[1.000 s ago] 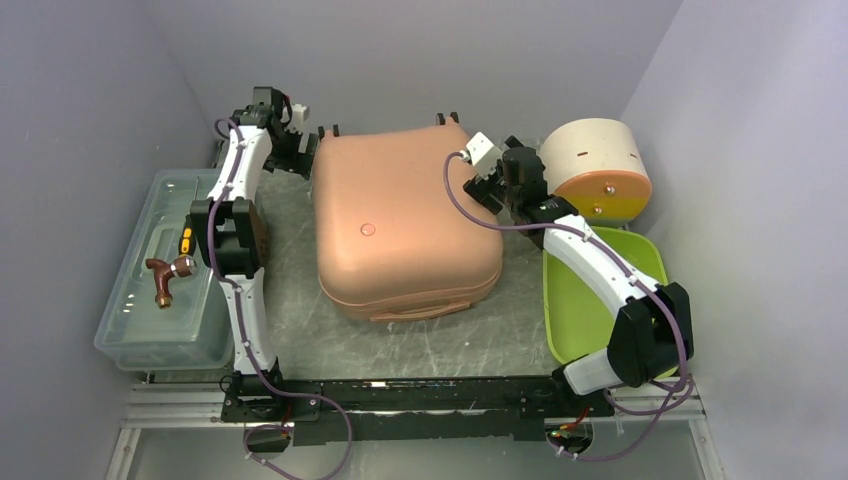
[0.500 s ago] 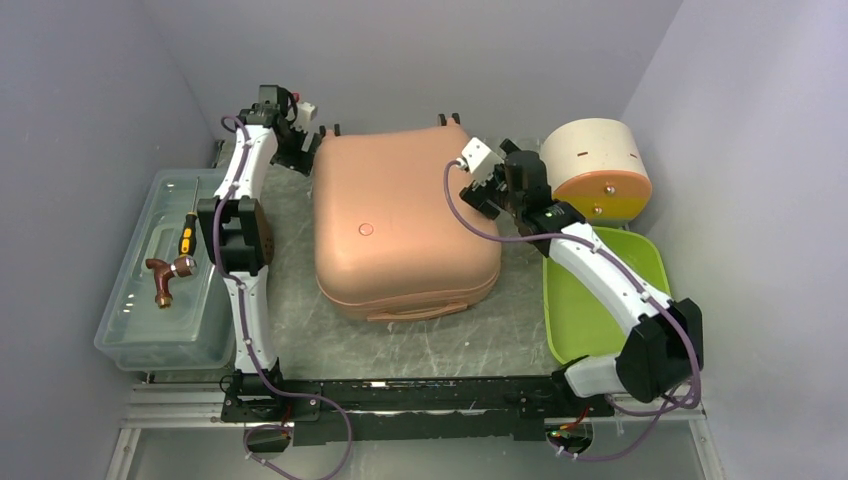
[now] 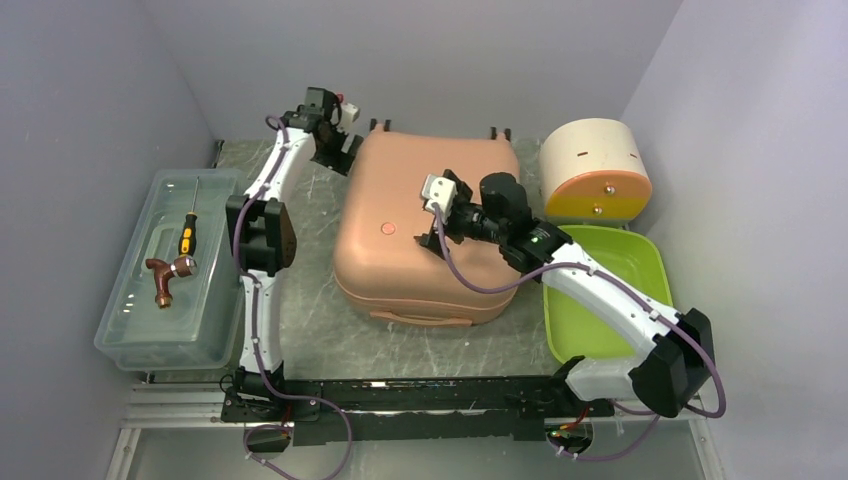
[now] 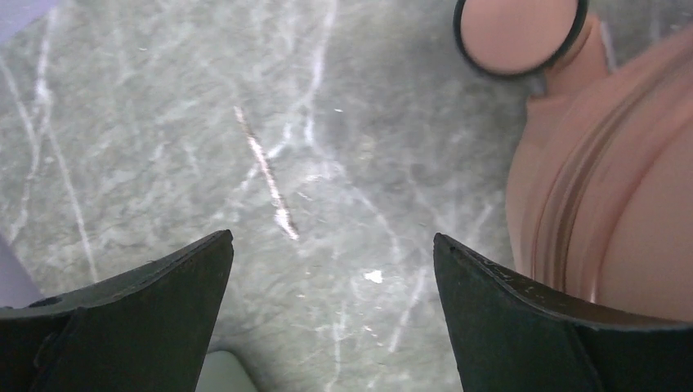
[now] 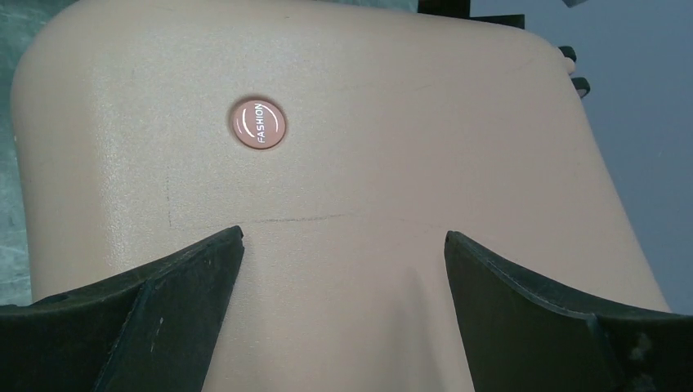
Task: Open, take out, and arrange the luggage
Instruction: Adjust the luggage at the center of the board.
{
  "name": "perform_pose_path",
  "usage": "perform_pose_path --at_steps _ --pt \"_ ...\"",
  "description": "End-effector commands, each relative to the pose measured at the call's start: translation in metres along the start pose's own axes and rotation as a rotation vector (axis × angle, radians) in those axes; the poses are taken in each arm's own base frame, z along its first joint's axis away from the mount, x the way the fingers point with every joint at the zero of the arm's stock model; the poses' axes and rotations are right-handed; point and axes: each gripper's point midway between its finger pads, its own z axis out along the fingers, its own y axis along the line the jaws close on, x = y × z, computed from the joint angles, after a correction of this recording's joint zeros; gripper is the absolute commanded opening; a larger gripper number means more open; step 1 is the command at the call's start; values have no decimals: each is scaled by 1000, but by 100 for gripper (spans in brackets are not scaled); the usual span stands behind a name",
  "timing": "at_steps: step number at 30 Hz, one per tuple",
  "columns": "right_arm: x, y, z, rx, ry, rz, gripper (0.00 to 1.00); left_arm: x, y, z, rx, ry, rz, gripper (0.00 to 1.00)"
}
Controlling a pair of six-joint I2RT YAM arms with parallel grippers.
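The salmon-pink luggage [image 3: 400, 265] lies flat and closed in the middle of the table, wheels toward the far wall. My left gripper [image 3: 343, 152] stands open at its far left corner. In the left wrist view the left gripper [image 4: 333, 237] frames bare marble, with the luggage shell [image 4: 613, 204] and one wheel [image 4: 520, 33] to its right. My right gripper [image 3: 440, 228] hovers open over the lid. In the right wrist view the right gripper [image 5: 344, 232] has only the lid [image 5: 368, 147] and its round FASHION badge [image 5: 257, 122] ahead of it.
A clear plastic bin [image 3: 130, 335] at the left holds a screwdriver [image 3: 186, 236] and a brown metal fitting [image 3: 168, 276]. A lime-green tray [image 3: 590, 300] sits at the right, with a cream and yellow round container [image 3: 595, 165] behind it. Walls close in on three sides.
The luggage has slid to the right and turned slightly. My left gripper followed its far left corner rightward. My right gripper swung left from the luggage's right edge to above the lid.
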Motion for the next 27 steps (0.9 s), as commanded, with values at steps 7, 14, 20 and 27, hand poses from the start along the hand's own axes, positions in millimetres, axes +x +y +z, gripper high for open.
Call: perform_pose_path --at_steps 7,14,20,27 --pt "89 -12 -74 147 409 146 100 -6 -50 -40 132 18 -52 99" --pt "113 -67 -140 409 543 181 100 8 -30 -117 198 -77 -30 99" --pt "134 -24 -178 246 608 39 100 53 -65 -182 335 -127 76 100" --pt "158 34 -213 35 738 -8 100 107 -77 -214 323 -136 142 99"
